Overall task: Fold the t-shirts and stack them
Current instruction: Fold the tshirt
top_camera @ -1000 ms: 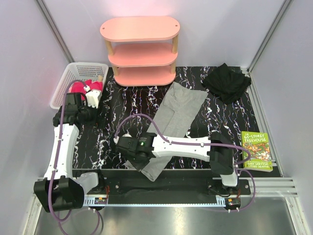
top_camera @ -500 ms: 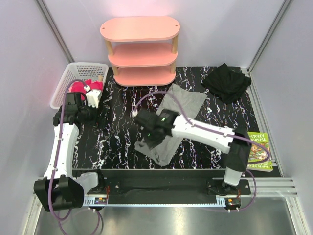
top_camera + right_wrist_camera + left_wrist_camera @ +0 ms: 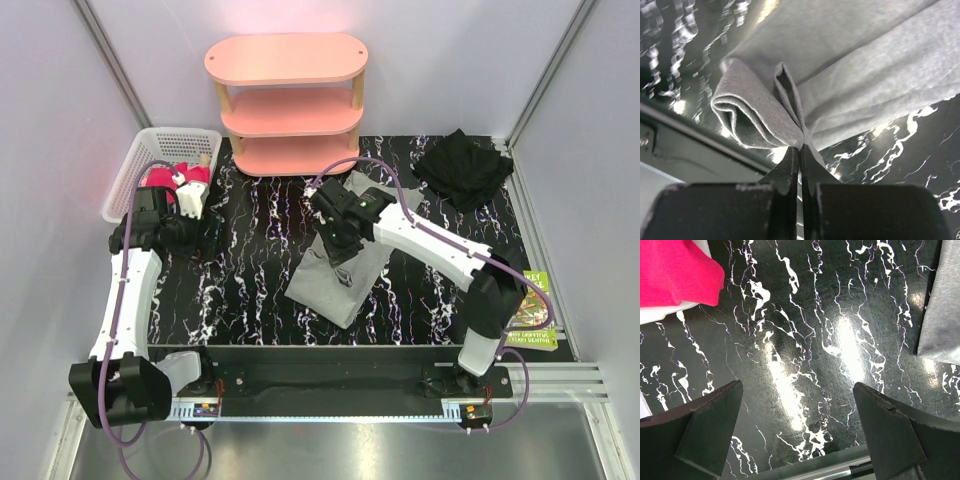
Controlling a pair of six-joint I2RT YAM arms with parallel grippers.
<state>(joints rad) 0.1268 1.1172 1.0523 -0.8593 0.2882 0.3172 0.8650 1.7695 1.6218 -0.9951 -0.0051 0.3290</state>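
Note:
The grey t-shirt (image 3: 345,285) lies lengthwise in the middle of the black marbled table (image 3: 250,250), its near end lifted and doubled back. My right gripper (image 3: 338,250) is shut on a pinched fold of that shirt (image 3: 760,115) and holds it above the rest of the cloth; the jaws (image 3: 801,146) are closed tight on the fabric. My left gripper (image 3: 192,238) is open and empty over bare table near the basket, its fingers wide apart (image 3: 796,390). The shirt's edge shows at the right of the left wrist view (image 3: 942,315). A black t-shirt (image 3: 465,168) lies bunched at the far right. A magenta-pink cloth (image 3: 165,180) sits in the basket.
A white basket (image 3: 135,165) stands at the far left, with pink cloth (image 3: 675,270) hanging over its rim. A pink three-tier shelf (image 3: 290,100) stands at the back middle. A green-covered book (image 3: 530,312) lies at the right edge, partly behind my right arm.
My right gripper has carried the near end of the grey shirt from the front edge back toward the far side, folding it over itself. The left arm has not moved.

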